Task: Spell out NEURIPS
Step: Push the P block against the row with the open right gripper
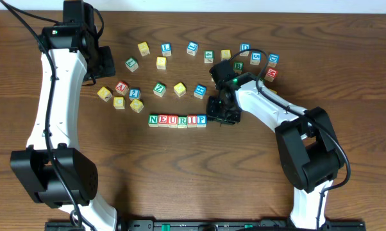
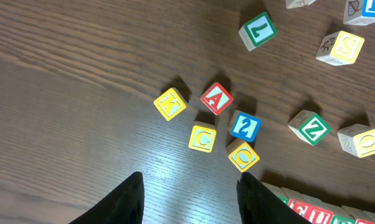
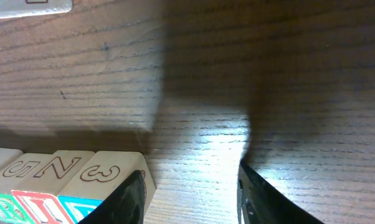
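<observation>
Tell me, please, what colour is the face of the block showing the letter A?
Red, with a pale letter. The A block shows best in the left wrist view.

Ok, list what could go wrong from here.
The right claw is open beside the row's P block, one finger almost against it; a sideways move could shove the NEURIP row crooked. The S block lies among loose blocks, so a wrong or clumsy pick is possible.
</observation>
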